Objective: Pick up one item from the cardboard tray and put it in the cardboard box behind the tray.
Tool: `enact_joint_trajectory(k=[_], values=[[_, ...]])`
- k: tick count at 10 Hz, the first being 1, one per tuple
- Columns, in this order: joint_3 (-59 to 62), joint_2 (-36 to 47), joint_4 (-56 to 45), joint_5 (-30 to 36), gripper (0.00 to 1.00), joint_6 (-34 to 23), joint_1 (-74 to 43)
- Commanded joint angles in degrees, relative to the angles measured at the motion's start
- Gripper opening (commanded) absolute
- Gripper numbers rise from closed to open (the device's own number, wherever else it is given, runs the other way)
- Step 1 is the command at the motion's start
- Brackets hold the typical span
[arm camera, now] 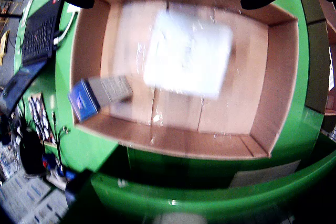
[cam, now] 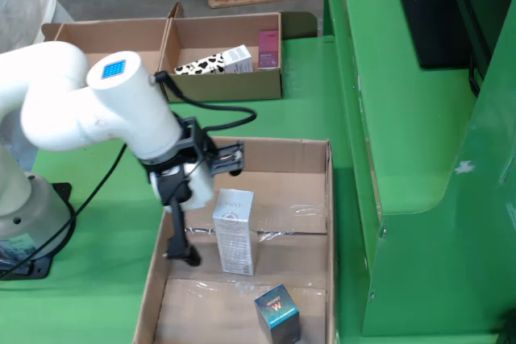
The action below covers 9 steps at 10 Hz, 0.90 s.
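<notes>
side view: upright carton [cam: 234,231] mid-tray [cam: 318,199] | cube box [cam: 277,317] before it | cardboard box [cam: 222,86] behind tray

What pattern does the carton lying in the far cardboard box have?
The carton has black and white cow-like patches, seen best in the view from the side.

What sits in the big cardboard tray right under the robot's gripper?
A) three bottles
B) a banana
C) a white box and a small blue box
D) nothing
C: the side view shows a white box and a small blue box in the tray.
</notes>
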<state>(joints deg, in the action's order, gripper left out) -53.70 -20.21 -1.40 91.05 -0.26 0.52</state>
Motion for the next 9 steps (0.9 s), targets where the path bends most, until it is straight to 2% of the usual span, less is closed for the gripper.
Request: enact_joint_trajectory(k=[1,4,5,9], values=[[53.70,-38.15,30.75,-35.21,1.00,-4.83,8.58],[53.70,-38.85,30.74,-36.33,1.00,-3.59,10.64],[53.70,-38.85,30.74,-36.33,1.00,-5.09,10.64],[53.70,-38.85,30.74,-36.33,1.00,-5.05,10.64]])
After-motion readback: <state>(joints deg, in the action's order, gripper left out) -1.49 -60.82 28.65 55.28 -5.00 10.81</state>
